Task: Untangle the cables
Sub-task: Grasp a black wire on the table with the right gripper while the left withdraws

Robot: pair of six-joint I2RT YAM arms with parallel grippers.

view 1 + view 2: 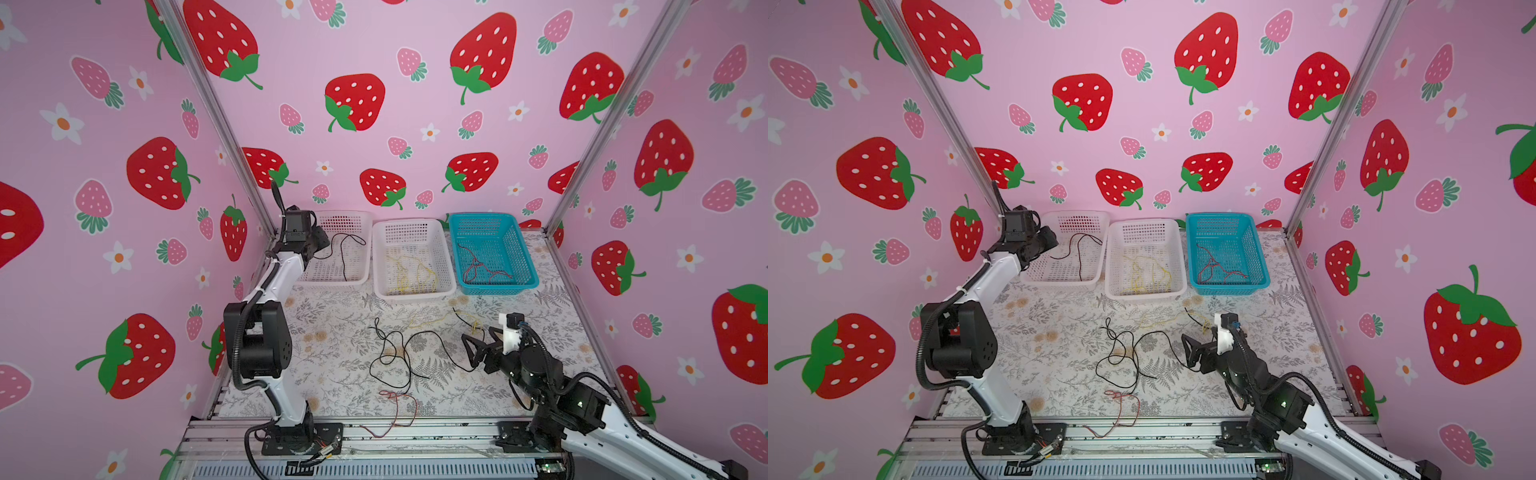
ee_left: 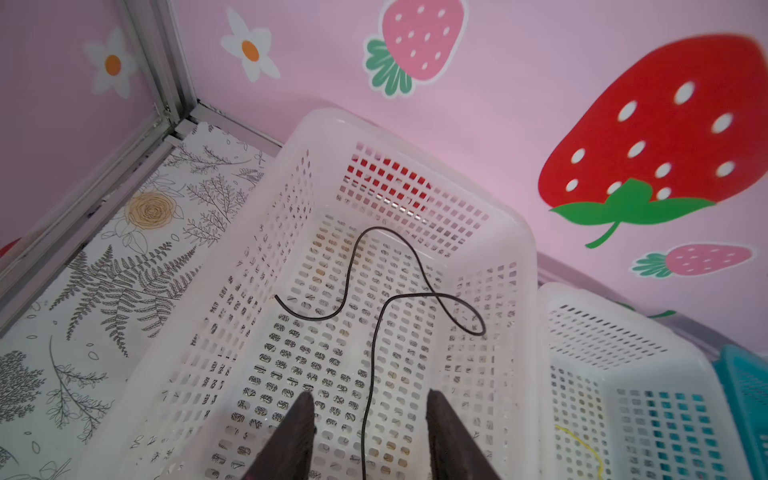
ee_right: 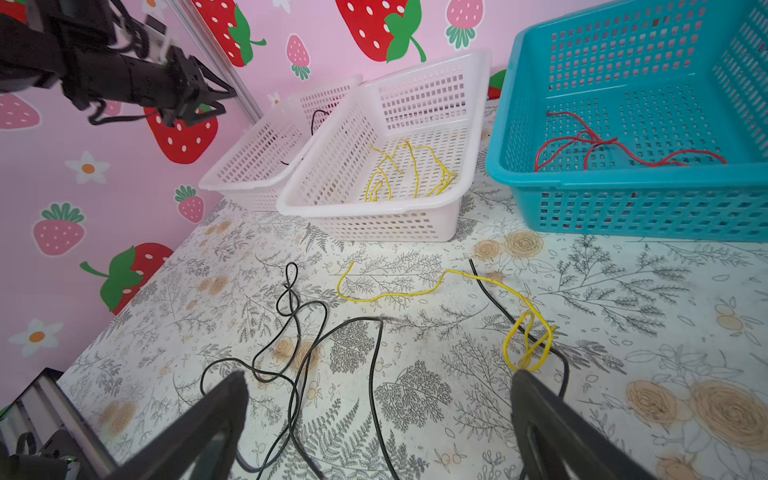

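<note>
1. In a top view, shows the left arm bent at the elbow and stretched toward the back, with the left gripper (image 1: 323, 244) over the left white basket (image 1: 349, 212), where a black cable (image 1: 344, 262) lies. Also shows yellow cables (image 1: 411, 274) in the middle white basket (image 1: 411, 222) and red cables (image 1: 478, 268) in the blue basket (image 1: 484, 215).
2. In a top view, shows the right arm low, reaching from the front right corner toward the middle, with the right gripper (image 1: 1187, 351) roughly level, just beside a black tangle (image 1: 1121, 353) on the table (image 1: 1059, 332). Finds a red cable (image 1: 1117, 394) near the front edge.
3. From the left wrist, looks down into the left white basket and finds the fingers (image 2: 299, 432) apart, with the black cable running loose between them, pinched by neither.
4. From the right wrist, shows the jaws spread wide, holding nothing, above the table and the black tangle. Catches a yellow cable (image 3: 395, 295) beyond them, crossing a black strand (image 3: 494, 303).
</note>
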